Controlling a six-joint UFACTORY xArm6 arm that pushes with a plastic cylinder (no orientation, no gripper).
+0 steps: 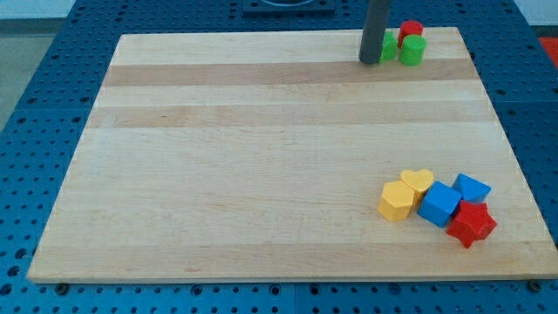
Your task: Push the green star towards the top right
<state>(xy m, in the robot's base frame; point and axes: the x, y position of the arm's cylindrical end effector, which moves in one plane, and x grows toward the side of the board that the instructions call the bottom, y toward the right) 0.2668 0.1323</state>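
Judging by its look, we take the green star (387, 46) for a small, rigid, light block that should slide easily on the smooth wooden board (261, 157). It cannot be grasped, since we have no jaws to open or close, only a bare rod, so contact has to be a push against its side, from the face away from the top right corner. Being light and uneven in outline, it may twist or slip off the rod if we touch it off-centre.

Reading from the view's left: my tip (371, 62) stands near the view's top, just to the left of the green star, seemingly touching it and hiding part of it. Right of the star sit a red block (411, 32) and a green cylinder (413, 50), close together, with the star right beside them.

Lower right, well apart from these, lies a cluster: a yellow hexagon block (397, 201), a yellow heart (418, 181), a blue cube (438, 204), a second blue block (472, 187) and a red star (472, 223).

Counted: two green, two red, two yellow, two blue, eight blocks in all.
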